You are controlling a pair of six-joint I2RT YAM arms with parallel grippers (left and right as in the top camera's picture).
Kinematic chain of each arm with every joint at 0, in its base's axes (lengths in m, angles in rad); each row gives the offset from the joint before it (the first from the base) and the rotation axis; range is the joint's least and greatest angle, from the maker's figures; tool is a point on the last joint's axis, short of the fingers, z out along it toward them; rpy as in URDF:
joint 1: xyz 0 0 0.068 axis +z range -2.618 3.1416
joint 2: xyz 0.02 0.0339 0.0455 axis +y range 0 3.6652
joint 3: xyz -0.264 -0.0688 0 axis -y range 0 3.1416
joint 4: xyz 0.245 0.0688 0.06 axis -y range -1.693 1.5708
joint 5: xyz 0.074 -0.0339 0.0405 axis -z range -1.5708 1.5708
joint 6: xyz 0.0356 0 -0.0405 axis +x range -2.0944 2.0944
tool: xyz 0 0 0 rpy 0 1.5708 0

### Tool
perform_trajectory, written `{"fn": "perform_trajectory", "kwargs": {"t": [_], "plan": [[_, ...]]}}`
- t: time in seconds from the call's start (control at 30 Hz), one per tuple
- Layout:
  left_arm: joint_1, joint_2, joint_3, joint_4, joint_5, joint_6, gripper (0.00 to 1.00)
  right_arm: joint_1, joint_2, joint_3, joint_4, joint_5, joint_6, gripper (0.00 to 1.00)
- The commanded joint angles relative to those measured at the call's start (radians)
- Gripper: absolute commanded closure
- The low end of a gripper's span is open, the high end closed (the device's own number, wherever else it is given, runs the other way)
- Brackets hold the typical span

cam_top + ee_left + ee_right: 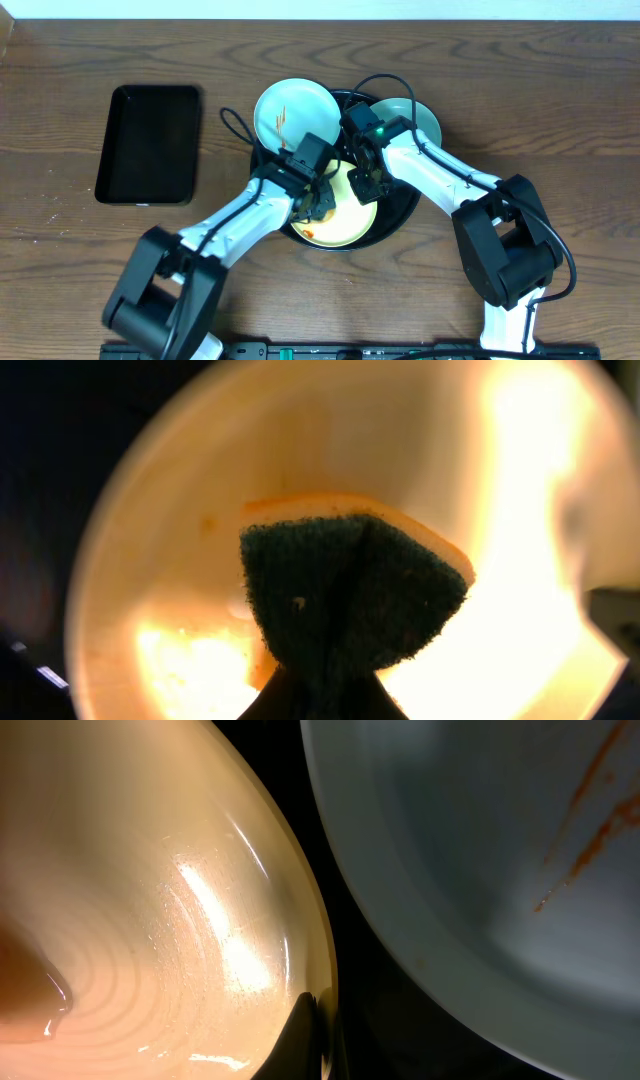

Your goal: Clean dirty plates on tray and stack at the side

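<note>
While the left gripper (320, 705) squeezes a green sponge (350, 600) over the yellow plate (345, 215), the right gripper (315, 1010) pinches that plate's rim (lower middle of the frame).

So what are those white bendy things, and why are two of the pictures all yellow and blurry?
Those are two robot arms. One picture looks down from above the wooden table. The other two come from tiny cameras on the arms' wrists, very close up, so they look blurry.

On the round black tray sit three plates: a yellow plate and two pale blue ones. An empty rectangular tray lies apart.

The left gripper pinches a green and orange sponge over the yellow plate. The right gripper pinches that plate's rim. Orange sauce streaks mark a blue plate.
</note>
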Motion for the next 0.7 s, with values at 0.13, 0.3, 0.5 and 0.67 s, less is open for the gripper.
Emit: {"fn": "perform_trajectory", "kwargs": {"t": [0.13, 0.3, 0.5, 0.67], "plan": [[-0.029, 0.049, -0.012, -0.041, 0.038, -0.023, 0.93, -0.006, 0.007, -0.01, -0.017, 0.025, -0.008, 0.99], [-0.029, 0.048, -0.012, -0.074, -0.035, -0.015, 0.93, -0.006, 0.007, -0.01, -0.017, 0.025, -0.008, 0.99], [-0.029, 0.046, -0.012, -0.087, -0.146, -0.015, 0.92, -0.006, 0.007, -0.01, -0.018, 0.025, -0.008, 0.99], [-0.029, 0.035, -0.003, -0.088, -0.246, -0.015, 0.93, -0.006, 0.007, -0.01, -0.018, 0.025, -0.008, 0.99]]}}
